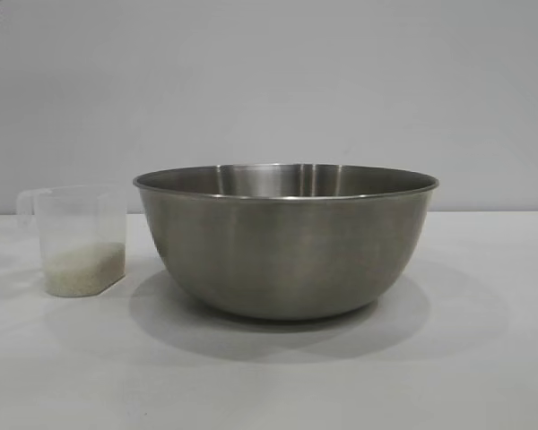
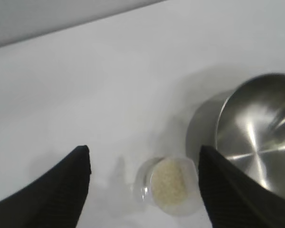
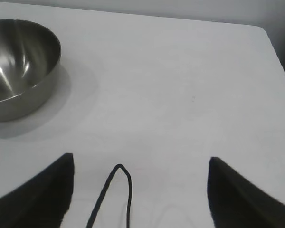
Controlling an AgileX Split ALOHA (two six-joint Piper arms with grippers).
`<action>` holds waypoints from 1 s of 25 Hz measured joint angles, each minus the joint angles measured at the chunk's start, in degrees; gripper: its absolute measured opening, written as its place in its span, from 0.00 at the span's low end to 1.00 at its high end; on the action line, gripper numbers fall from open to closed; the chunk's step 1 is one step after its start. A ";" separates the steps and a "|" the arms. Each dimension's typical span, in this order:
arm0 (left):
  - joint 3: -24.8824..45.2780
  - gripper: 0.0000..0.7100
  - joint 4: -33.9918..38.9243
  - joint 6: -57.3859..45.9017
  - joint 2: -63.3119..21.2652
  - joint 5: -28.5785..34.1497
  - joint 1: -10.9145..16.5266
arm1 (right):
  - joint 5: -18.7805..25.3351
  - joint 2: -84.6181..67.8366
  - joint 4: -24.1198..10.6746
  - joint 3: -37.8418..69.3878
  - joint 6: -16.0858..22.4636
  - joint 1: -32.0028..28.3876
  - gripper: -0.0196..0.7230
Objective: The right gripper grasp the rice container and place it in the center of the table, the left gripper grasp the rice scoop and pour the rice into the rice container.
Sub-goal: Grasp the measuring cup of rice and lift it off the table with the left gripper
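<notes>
Exterior view first: we see the bowl (image 1: 285,240) standing upright near the middle of the counter (image 1: 484,358), and the scoop (image 1: 74,239) upright just beside it on the left, apart from it. A low layer of rice (image 1: 83,268) lies in the scoop's bottom. Neither arm shows here.

Left wrist view: our left end effector (image 2: 145,161) hangs above the counter (image 2: 85,95) with its two black fingers (image 2: 61,190) spread wide, released and grasping nothing. Between them, lower down, we look into the scoop (image 2: 168,185) with the rice (image 2: 168,183) inside. The bowl (image 2: 256,142) stands near the scoop, partly behind one finger, its shiny inside showing.

Right wrist view: our right end effector (image 3: 140,164) is over a bare stretch of the counter (image 3: 180,85), fingers (image 3: 237,194) spread, released and holding nothing. The bowl (image 3: 19,66) is well apart from it, towards the counter's far side. A thin black cable (image 3: 116,190) loops between the fingers.
</notes>
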 joint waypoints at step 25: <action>49.91 0.67 -5.83 -2.63 -32.97 -47.56 0.00 | 0.00 0.00 0.43 0.00 0.09 0.00 0.76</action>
